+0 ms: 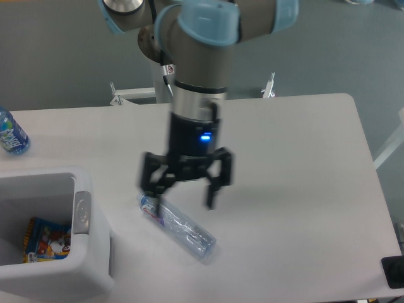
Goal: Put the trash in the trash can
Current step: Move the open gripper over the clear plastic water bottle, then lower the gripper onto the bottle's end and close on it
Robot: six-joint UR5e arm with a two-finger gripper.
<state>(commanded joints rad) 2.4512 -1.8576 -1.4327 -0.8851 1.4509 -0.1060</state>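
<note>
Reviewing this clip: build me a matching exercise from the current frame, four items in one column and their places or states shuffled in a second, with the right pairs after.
Items:
1. snack packet
2. crushed clear bottle
3. blue-labelled bottle
4. gripper

Places or states:
A. standing at the table's left edge
B. open, above the table
C. inside the white trash can
D. lying on the table

Pairs: 1-C, 2-D, 3-A, 4-B

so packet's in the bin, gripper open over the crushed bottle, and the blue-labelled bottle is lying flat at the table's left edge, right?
Not quite. In the camera view the blue-labelled bottle stands upright, not flat. The rest holds: the packet is in the bin, and the gripper is open over the crushed bottle.
</note>
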